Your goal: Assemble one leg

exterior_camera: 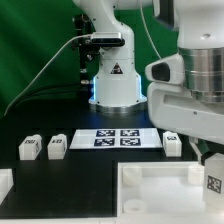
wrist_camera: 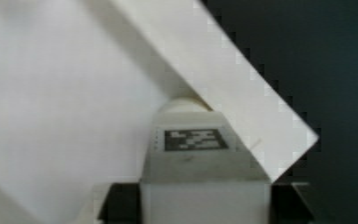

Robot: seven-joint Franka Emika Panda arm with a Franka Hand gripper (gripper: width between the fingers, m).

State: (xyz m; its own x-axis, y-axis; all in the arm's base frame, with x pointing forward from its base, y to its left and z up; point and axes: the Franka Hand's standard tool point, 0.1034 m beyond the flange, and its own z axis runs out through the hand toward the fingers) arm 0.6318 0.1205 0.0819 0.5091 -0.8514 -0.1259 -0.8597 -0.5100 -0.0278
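My gripper [wrist_camera: 202, 198] is shut on a leg [wrist_camera: 195, 150], a small white block with a black-and-white tag on its face. Black fingers [wrist_camera: 123, 203] press on both its sides. The leg stands over a corner of the large white tray-like tabletop [wrist_camera: 69, 90], beside its raised rim; I cannot tell whether it touches. In the exterior view the gripper [exterior_camera: 209, 166] is at the right edge, partly cut off by it, with the held leg [exterior_camera: 213, 184] at the tabletop's [exterior_camera: 150, 190] right corner. Three more legs lie on the table, two on the left [exterior_camera: 29, 148] [exterior_camera: 57, 146] and one on the right [exterior_camera: 172, 144].
The marker board [exterior_camera: 118, 137] lies flat in the middle in front of the robot base [exterior_camera: 113, 85]. Another white piece [exterior_camera: 5, 185] shows at the exterior view's left edge. The table [exterior_camera: 60, 185] is black.
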